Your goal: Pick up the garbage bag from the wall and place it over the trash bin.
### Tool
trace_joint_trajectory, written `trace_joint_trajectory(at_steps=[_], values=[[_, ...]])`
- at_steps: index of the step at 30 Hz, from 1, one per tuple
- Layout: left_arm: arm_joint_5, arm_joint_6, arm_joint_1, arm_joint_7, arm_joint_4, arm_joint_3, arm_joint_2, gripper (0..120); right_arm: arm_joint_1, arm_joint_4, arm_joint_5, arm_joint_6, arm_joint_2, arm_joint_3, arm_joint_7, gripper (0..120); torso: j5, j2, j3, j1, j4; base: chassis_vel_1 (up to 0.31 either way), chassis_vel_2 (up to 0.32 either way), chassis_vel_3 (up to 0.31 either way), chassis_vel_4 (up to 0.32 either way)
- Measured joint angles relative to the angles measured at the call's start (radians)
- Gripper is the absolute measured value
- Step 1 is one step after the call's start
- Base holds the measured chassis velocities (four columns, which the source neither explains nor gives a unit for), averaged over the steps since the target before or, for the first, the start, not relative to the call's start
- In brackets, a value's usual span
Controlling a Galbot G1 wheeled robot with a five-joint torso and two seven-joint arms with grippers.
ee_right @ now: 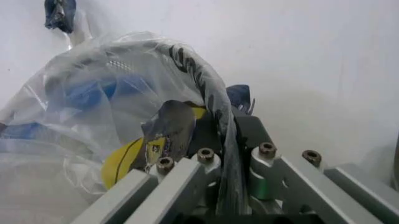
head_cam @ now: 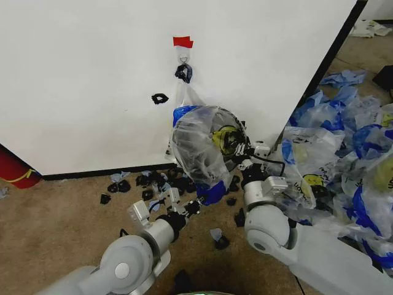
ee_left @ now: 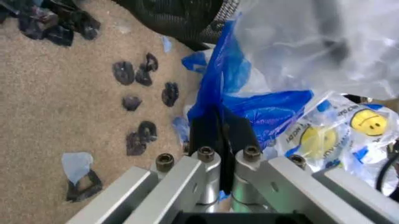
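Note:
The trash bin (head_cam: 216,130), black mesh, stands upright just in front of the wall (head_cam: 92,80). The garbage bag (head_cam: 193,144), translucent with a yellow smiley, is stretched over it. My right gripper (head_cam: 244,150) is shut on the bin's rim (ee_right: 198,70) with the bag's film (ee_right: 93,79) pinched in. My left gripper (head_cam: 195,206) sits lower, near the carpet, shut on the bag's blue handle (ee_left: 218,88). A narrow clear bag (head_cam: 184,95) hangs from the hook (head_cam: 183,61) under the red tape (head_cam: 182,42).
A mass of blue-and-white bags (head_cam: 344,141) covers the floor on the right, past the wall's black edge (head_cam: 319,80). Black scraps (head_cam: 123,185) litter the carpet along the wall's foot. A red object (head_cam: 15,169) stands at the far left.

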Motion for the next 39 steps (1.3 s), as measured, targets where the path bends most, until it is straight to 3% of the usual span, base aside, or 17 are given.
trace_joint_trajectory(at_steps=[39], values=[[0.111,-0.008,0.011,-0.003,0.153,0.057,-0.032,0,-0.050,0.076,0.098,0.007,0.016,-0.042,0.005,0,0.0000,0.000,0.000,0.000,0.0000,0.000,0.000,0.000,0.000]])
